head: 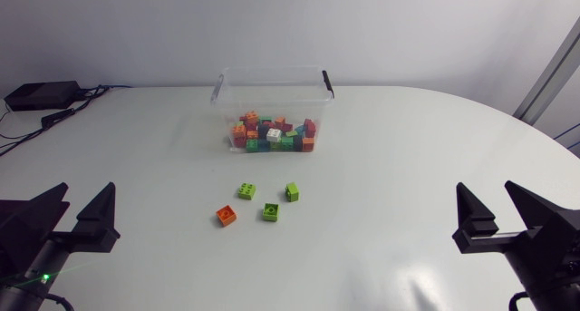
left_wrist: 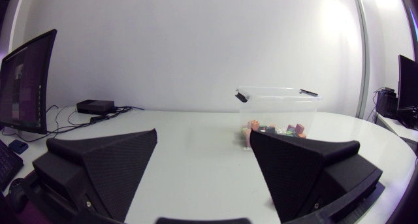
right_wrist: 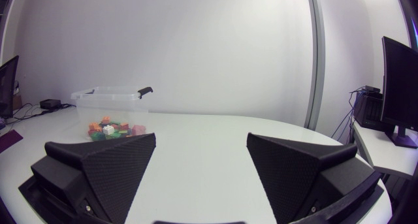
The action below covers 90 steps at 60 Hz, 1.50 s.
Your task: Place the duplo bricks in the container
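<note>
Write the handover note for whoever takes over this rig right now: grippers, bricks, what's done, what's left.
Left gripper: open, empty, at its own side of the table.
Right gripper: open, empty, at the opposite side.
Container: clear, at the table's far middle.
Done: a pile of mixed bricks already lies inside it.
Left: four loose ones on the table in front of the container, between the arms: green bricks and, plus an orange brick. Neither gripper is near them.
</note>
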Each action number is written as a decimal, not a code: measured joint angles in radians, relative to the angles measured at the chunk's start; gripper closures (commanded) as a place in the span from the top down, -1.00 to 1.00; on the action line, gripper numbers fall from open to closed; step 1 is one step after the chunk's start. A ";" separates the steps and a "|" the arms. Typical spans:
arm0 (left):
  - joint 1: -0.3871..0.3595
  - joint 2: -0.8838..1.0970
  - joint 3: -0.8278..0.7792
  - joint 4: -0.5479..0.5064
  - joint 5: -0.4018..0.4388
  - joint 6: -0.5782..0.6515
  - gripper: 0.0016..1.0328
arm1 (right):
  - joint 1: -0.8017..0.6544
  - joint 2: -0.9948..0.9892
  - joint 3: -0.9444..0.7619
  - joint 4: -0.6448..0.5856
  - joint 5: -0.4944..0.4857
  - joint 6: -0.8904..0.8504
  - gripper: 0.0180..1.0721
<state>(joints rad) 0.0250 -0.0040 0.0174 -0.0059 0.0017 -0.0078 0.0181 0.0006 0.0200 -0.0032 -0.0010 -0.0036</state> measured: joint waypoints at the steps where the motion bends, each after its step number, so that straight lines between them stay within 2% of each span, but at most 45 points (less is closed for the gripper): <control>1: 0.000 0.000 0.000 0.000 0.000 0.000 0.92 | 0.000 0.000 0.000 0.000 0.000 0.000 0.92; 20: 0.000 0.000 0.000 0.019 0.000 -0.011 0.92 | 0.000 0.000 0.000 0.008 0.000 0.000 0.92; 30: 0.000 0.022 0.043 -0.003 0.000 -0.011 0.92 | 0.001 0.002 0.010 0.014 0.000 0.000 0.91; 38: -0.019 0.188 0.179 -0.003 0.000 -0.011 0.91 | 0.006 0.095 0.084 0.049 0.000 0.000 0.91; 46: -0.083 0.409 0.320 -0.016 0.000 -0.011 0.88 | 0.008 0.291 0.188 0.090 0.000 0.000 0.91; 58: -0.147 0.662 0.461 -0.091 0.000 -0.006 0.82 | 0.023 0.560 0.359 0.089 0.005 0.000 0.91; 63: -0.161 0.752 0.529 -0.145 0.000 0.032 0.80 | 0.030 0.631 0.410 0.080 0.005 0.000 0.91; 72: -0.183 0.965 0.670 -0.263 -0.004 0.116 0.80 | 0.061 0.766 0.518 -0.010 0.048 0.000 0.91; 87: -0.271 1.168 0.757 -0.337 -0.008 0.242 0.81 | 0.098 0.939 0.677 -0.201 0.058 0.001 0.91; 90: -0.288 1.213 0.792 -0.378 -0.008 0.276 0.81 | 0.099 0.979 0.714 -0.233 0.058 0.001 0.91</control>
<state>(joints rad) -0.2626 1.2095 0.8093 -0.3840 -0.0063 0.2684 0.1169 0.9798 0.7342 -0.2359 0.0566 -0.0029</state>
